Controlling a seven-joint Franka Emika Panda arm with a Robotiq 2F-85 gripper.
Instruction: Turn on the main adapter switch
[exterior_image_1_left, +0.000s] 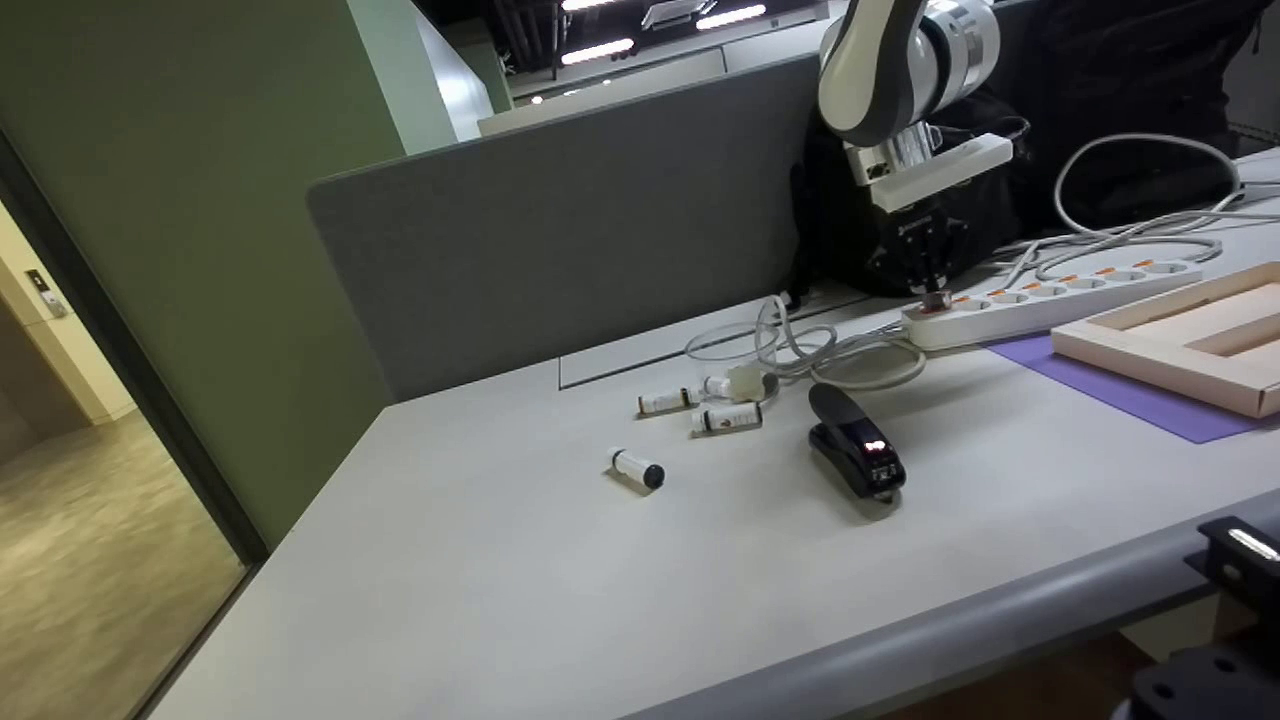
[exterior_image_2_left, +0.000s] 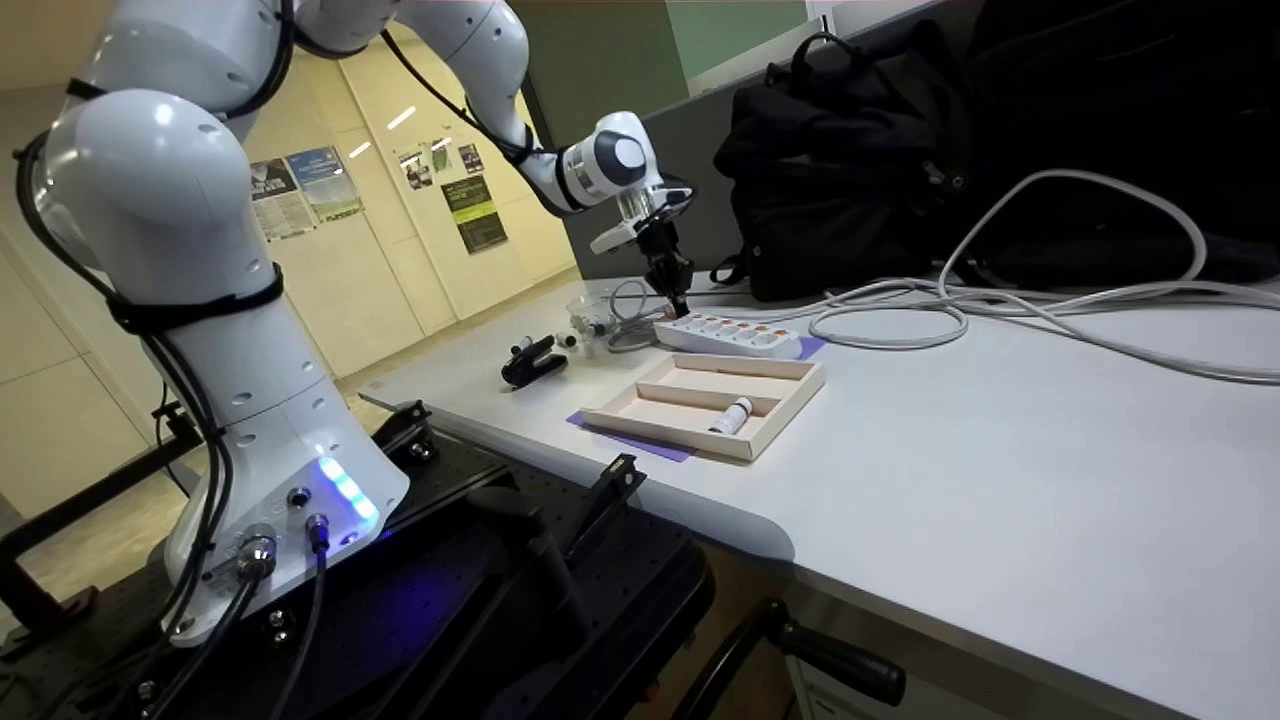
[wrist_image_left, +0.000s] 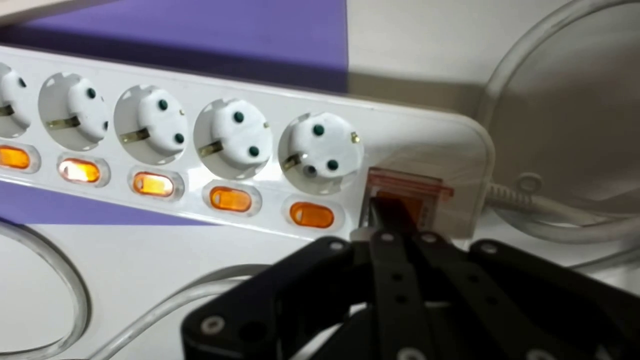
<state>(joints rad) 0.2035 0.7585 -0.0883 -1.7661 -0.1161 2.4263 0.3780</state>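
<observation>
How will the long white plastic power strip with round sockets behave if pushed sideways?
The power strip is probably stiff, being one long body. Lying flat, it seems unlikely to tip. It might drag the flat purple sheet it partly overlies.

I get a plain white power strip (wrist_image_left: 272, 194), its buttons (wrist_image_left: 230, 199) orange and its switch (wrist_image_left: 414, 204) reddish-orange; the fingers (wrist_image_left: 390, 265) I work from here are black, as is the stapler-like device (exterior_image_1_left: 855, 445). The sheet (wrist_image_left: 260, 30) is solid purple, the tray (exterior_image_1_left: 1160, 372) pale peach, the counter (exterior_image_2_left: 1000, 470) off-white, the partition (exterior_image_1_left: 580, 240) plain grey, the arm (exterior_image_2_left: 150, 200) white with blue base lights (exterior_image_2_left: 350, 490).
</observation>
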